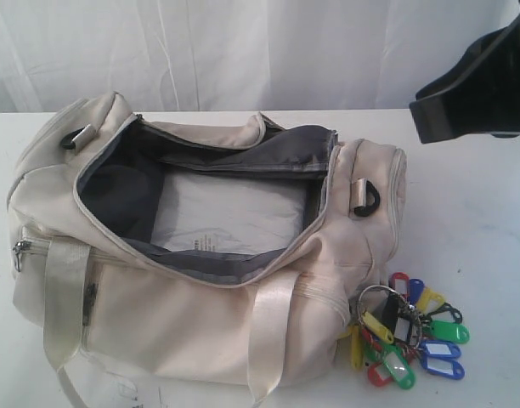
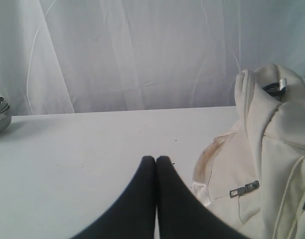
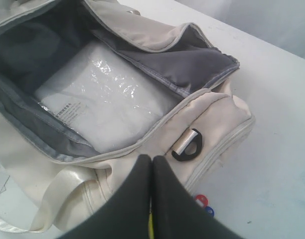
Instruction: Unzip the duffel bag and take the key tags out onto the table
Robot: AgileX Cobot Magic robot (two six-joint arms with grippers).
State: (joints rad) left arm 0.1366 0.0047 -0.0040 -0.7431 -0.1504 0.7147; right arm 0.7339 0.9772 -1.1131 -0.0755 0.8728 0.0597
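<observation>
Cream-white fabric duffel bag (image 1: 183, 323) lies unzipped, multicoloured plastic key tags (image 1: 409, 340) just beside it on the white table (image 1: 481, 255); your left gripper (image 2: 156, 159) and right gripper (image 3: 151, 159), jaws clenched empty, seemingly need only retreat.

The left hand (image 2: 156, 160) is closed tight, its two dark fingers (image 2: 137, 199) pressed flat together along their length. The right hand (image 3: 151, 160) is closed the same way and tilts downward. A black part of the right arm (image 1: 477, 85) hangs raised at the far right.
</observation>
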